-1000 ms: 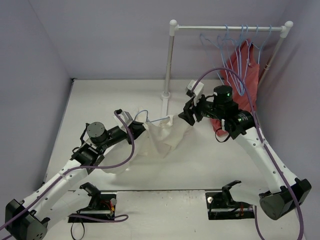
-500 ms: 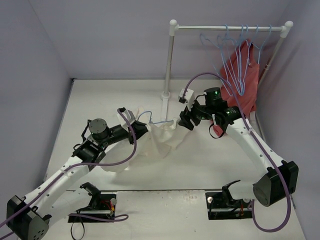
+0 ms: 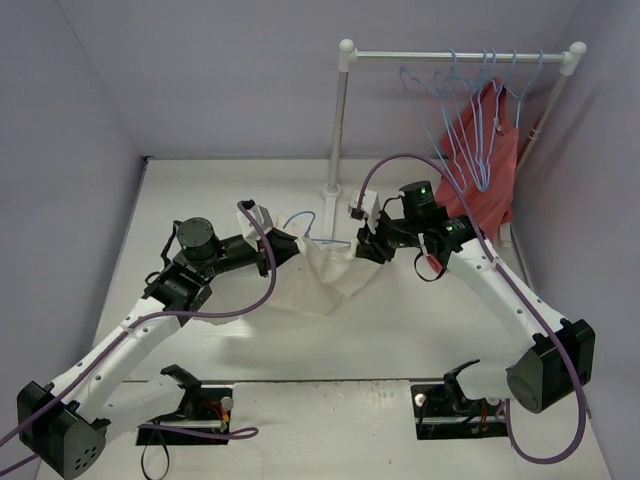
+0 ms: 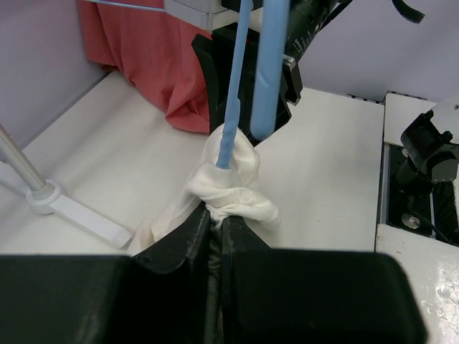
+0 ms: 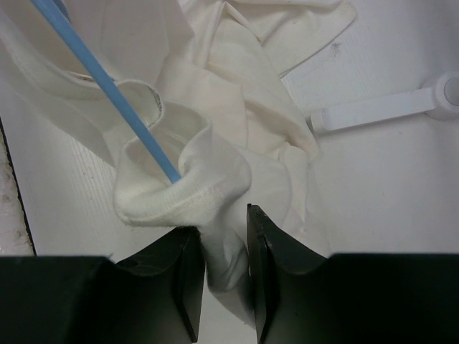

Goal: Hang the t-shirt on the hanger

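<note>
The cream t-shirt [image 3: 325, 278] hangs bunched between my two grippers above the table. A light-blue wire hanger [image 3: 305, 222] runs through its top edge. My left gripper [image 3: 283, 246] is shut on a wad of the t-shirt [image 4: 228, 188]; in the left wrist view the hanger [image 4: 234, 100] rises straight out of that wad. My right gripper [image 3: 366, 246] faces it from the other side, jaws still part open around a fold of the t-shirt [image 5: 215, 179] right beside the hanger [image 5: 107, 89]. The hanger's end disappears inside the rolled hem.
A white rack [image 3: 341, 110] stands at the back right with several blue hangers [image 3: 468, 100] and a red garment [image 3: 492, 150] on its bar. Its foot [image 5: 376, 107] lies on the table just beyond the t-shirt. Walls close in on the left, back and right.
My right gripper has moved left and down to the t-shirt's edge and partly closed around the fold. My left arm has shifted slightly right, still holding the cloth.
</note>
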